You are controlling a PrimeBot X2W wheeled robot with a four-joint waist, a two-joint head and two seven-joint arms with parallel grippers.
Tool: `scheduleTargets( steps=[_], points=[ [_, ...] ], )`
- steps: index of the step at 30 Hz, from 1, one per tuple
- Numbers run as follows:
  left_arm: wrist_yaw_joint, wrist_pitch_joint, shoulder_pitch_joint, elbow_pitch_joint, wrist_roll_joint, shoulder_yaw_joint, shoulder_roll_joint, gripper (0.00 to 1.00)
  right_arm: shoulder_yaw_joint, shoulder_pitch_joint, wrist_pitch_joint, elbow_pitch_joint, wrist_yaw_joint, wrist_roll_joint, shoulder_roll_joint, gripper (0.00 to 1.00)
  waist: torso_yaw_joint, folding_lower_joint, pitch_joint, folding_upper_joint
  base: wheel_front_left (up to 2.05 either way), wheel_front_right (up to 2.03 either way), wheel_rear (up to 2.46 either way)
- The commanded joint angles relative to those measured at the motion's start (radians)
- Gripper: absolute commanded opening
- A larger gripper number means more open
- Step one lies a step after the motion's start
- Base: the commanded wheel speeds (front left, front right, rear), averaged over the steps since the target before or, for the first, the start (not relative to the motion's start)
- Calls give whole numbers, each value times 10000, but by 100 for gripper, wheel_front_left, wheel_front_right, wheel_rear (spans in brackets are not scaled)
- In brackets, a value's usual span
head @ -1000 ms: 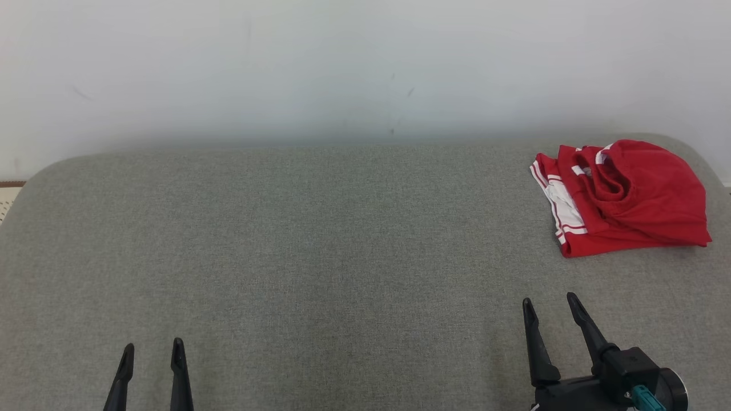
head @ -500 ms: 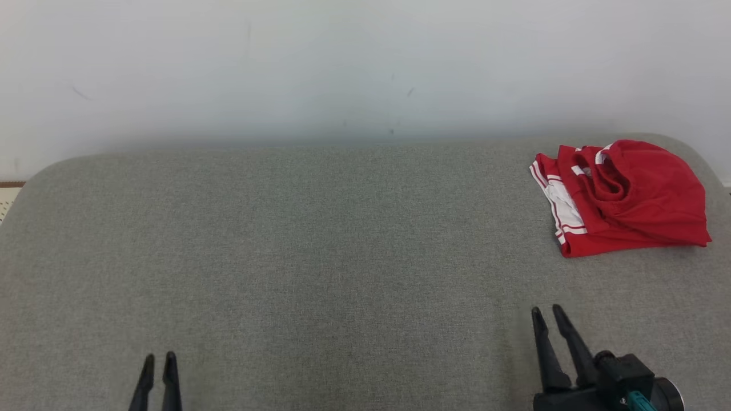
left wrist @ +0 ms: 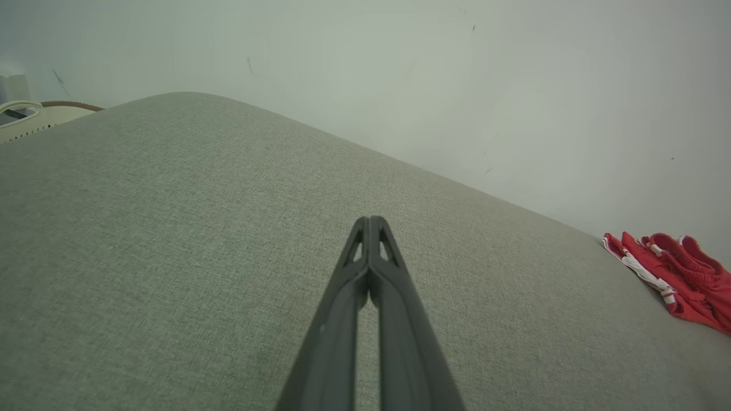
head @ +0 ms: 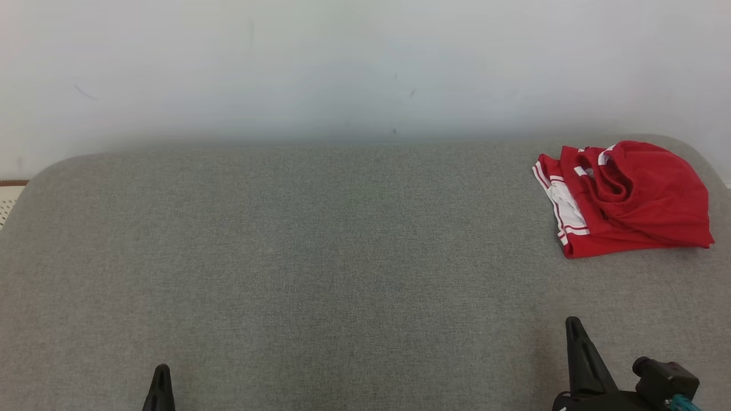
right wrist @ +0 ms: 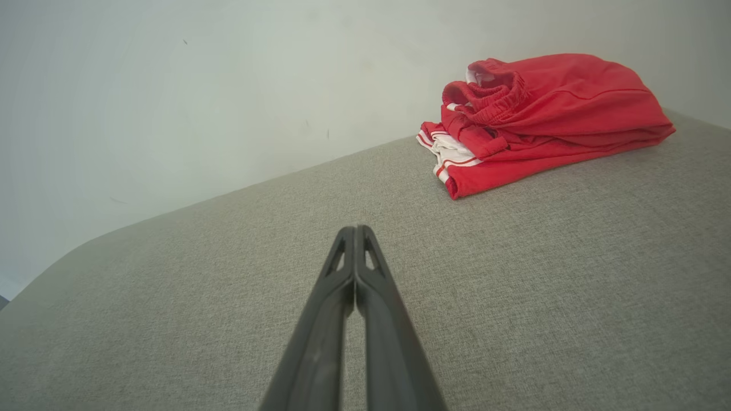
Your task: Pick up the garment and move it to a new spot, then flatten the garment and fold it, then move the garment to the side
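In the head view, the red garment (head: pixel 628 197) lies in a neat folded pile at the far right corner of the grey worktop (head: pixel 342 257), close to the white wall (head: pixel 342 68). It looks folded and set off to the side, so I think the job is about done. The right claw (head: pixel 575 342) is near the garment and the left claw (head: pixel 161 383) is far from it. Neither one touches it. In the left wrist view, the left claw is pinched tight with nothing in it. A pale thing (left wrist: pixel 23 117) sits past the worktop edge, very far from the garment, and I cannot tell what it is. In the right wrist view, the right claw is pinched tight and empty too. Nothing lies between it and the garment, so nothing is in the way.
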Motion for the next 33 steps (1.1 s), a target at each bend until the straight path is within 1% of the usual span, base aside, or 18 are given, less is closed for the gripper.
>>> scheduleTargets(
  steps=[1,10,11,12,13,33],
  points=[
    [-82,65,-194,-32,-551,-25,84,0,-105,-140,98,-144,0,605,-94,0,8,0,0,-1,0,0,0],
    [-287,302,-356,254,-2146,-126,125,0,-392,-142,481,-127,0,2356,-170,0,48,0,-1,-1,0,0,0],
    [-287,302,-356,254,-2146,-126,125,0,-392,-142,481,-127,0,2356,-170,0,48,0,-1,-1,0,0,0],
    [-330,357,-384,311,-2479,-144,133,0,-457,-142,567,-124,0,2715,-182,0,57,0,-1,-1,0,0,0],
    [-330,357,-384,311,-2479,-144,133,0,-457,-142,567,-124,0,2715,-182,0,57,0,-1,-1,0,0,0],
    [-695,836,-589,690,-5380,-271,170,0,-1110,-141,1389,-93,0,5856,-224,0,146,0,0,-1,0,0,0]
  ],
)
